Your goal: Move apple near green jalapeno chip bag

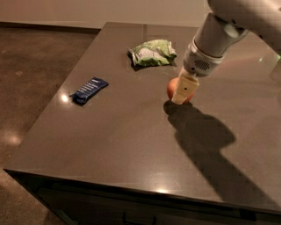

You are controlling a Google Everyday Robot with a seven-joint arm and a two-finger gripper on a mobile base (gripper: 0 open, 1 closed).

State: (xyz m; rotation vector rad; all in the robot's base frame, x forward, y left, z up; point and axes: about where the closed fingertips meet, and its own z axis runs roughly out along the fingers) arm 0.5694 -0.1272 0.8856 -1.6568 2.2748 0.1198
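An indoor space like an office break area or test kitchen is showing. A long, dark grey glossy countertop is standing on a polished brown concrete floor by a pale wall. Snacks are lying on it: a crinkled light green chip bag, a flat dark blue packet and a small red apple. The robot's cream gripper is holding the apple.

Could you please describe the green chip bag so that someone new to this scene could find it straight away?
On the dark grey table, look toward the far edge, beyond the apple where the gripper is. The green jalapeno chip bag lies there: crinkled, pale green and white, unlike the flat dark blue packet farther left.
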